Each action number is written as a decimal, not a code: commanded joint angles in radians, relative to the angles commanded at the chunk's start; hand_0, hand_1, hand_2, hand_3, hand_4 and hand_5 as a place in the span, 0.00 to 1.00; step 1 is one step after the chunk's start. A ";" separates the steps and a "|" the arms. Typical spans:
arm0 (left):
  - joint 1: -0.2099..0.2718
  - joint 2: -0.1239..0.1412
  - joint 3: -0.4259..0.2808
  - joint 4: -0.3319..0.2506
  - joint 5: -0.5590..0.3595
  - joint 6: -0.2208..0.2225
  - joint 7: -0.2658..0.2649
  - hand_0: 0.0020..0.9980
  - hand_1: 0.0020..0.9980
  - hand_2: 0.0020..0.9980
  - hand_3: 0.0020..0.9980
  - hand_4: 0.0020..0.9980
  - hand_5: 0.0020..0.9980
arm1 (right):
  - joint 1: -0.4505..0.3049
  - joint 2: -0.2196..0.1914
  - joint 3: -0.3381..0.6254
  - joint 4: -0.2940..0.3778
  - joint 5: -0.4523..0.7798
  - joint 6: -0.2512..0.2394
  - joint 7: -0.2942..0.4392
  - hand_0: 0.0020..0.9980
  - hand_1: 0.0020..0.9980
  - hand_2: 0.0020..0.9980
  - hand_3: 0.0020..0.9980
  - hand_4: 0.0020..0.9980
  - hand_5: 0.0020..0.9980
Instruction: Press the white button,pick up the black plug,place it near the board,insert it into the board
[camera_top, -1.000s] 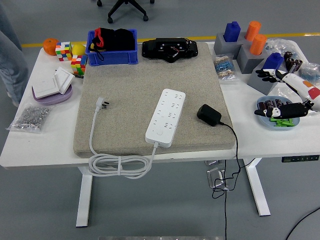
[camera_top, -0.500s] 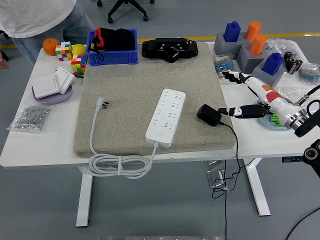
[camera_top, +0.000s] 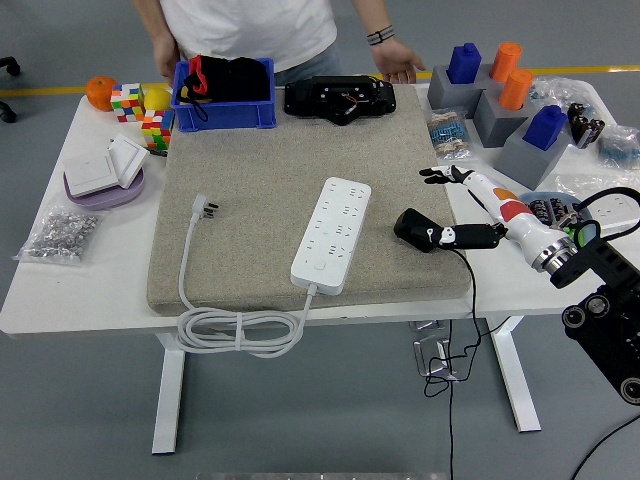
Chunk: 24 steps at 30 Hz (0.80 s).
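A white table (camera_top: 60, 290) carries a large grey-beige felt mat (camera_top: 270, 180) over its middle. At the far side stands a person in a white shirt (camera_top: 250, 25), with one hand (camera_top: 398, 66) resting at the table's far edge beside a black flat device (camera_top: 338, 98). On the mat lies a long white power strip (camera_top: 330, 235), set at a slant, its white cable (camera_top: 225, 320) looping off the mat's near edge and ending in a white plug (camera_top: 205, 208) on the mat's left part. A blue plastic bin (camera_top: 225, 95) holding black items sits at the mat's far left corner.

The right hand (camera_top: 450, 205), white with black fingers, reaches in from the right over the mat's right edge. Its fingers (camera_top: 412, 174) are spread, and the lower digit is above the black plug adapter (camera_top: 416, 228); nothing is gripped. The adapter lies on the mat just right of the power strip, apart from it, and its black cord (camera_top: 468, 300) runs off the near edge of the table.

Grey blocks with blue and orange pegs (camera_top: 495, 85) stand at the far right. Colourful cubes (camera_top: 140, 112) sit at the far left.
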 joint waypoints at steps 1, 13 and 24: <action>-0.001 0.000 -0.002 0.000 0.000 0.000 -0.001 0.74 0.72 0.70 0.76 0.69 0.29 | -0.006 -0.004 0.012 0.014 0.008 0.011 0.003 0.84 0.81 0.77 0.81 1.00 0.49; 0.003 -0.005 -0.014 0.000 0.011 -0.001 0.004 0.74 0.72 0.70 0.76 0.69 0.29 | -0.104 -0.070 0.114 0.185 0.076 0.074 -0.003 0.84 0.79 0.77 0.82 1.00 0.47; -0.008 -0.003 -0.025 0.000 0.016 0.000 -0.002 0.74 0.72 0.70 0.76 0.69 0.29 | -0.172 -0.094 0.166 0.252 0.058 0.083 -0.012 0.84 0.78 0.76 0.82 1.00 0.46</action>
